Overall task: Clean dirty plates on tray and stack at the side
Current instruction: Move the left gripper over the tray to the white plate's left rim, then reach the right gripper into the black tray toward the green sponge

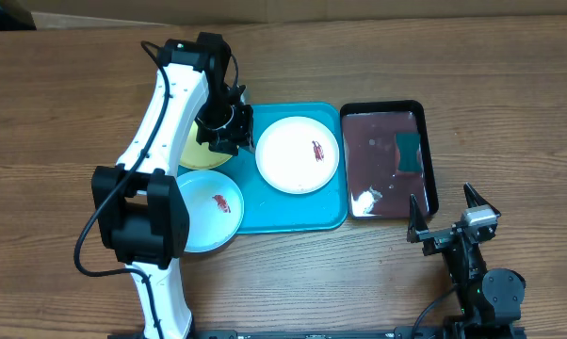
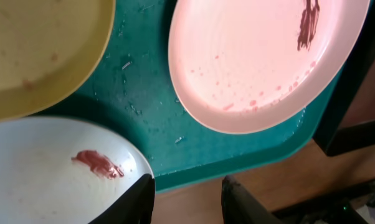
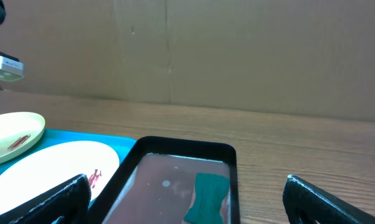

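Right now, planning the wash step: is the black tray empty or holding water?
Holding water: reddish liquid covers the bottom of the black tray, teal sponge lying in it.

The tray [image 1: 274, 213] lies on the table [image 1: 67, 104], and everything else is placed from it. The right plate [image 1: 298, 155] sits on its right half. The rear-left plate [image 1: 191, 155] sits in its rear-left part, with the left gripper [image 2: 186, 186] above that plate's right edge. The front-left plate [image 1: 213, 212] sits at the tray's front-left corner (part of it overhangs the front rim). A second tray [image 1: 373, 155] lies just to the right of the tray, alongside its right rim. A cloth [image 1: 411, 153] lies in the second tray's rear-right part. The right gripper [image 1: 445, 209] stands further right of the tray, in front of the second tray's front-right corner.
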Controlling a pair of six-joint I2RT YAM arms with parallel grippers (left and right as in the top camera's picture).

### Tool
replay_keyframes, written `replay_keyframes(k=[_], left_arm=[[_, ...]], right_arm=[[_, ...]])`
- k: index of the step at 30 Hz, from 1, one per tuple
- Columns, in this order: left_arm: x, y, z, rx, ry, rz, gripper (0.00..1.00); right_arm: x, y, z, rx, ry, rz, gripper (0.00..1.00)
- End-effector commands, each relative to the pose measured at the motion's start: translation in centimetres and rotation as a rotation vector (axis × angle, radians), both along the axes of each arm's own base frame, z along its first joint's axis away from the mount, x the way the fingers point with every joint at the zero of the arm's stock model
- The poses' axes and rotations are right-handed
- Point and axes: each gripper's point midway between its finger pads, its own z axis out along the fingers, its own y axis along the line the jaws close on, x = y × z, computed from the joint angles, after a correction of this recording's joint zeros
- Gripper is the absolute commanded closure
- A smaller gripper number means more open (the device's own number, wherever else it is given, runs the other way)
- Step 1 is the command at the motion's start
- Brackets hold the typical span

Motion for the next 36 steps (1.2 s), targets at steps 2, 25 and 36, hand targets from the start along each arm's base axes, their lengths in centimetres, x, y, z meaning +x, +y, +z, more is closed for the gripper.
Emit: replay_keyframes(k=[2,25,36], left_arm=[[0.3,0.0,-1.2,0.022,0.006,-0.005,0.63],[-0.8,0.0,-1.0,0.019,0.054,-0.004,0.60],[-0.8,-0.5,-1.1,0.019,0.048,-0.009,0.62]], right_arm=[[0.0,0.1,-0.2,-0.001,-0.003,0.006,0.00],[3.2,2.8,17.9,0.148,0.470,0.124,0.00],[9.2,3.9,10.6,0.176,1.103,0.127,0.13]])
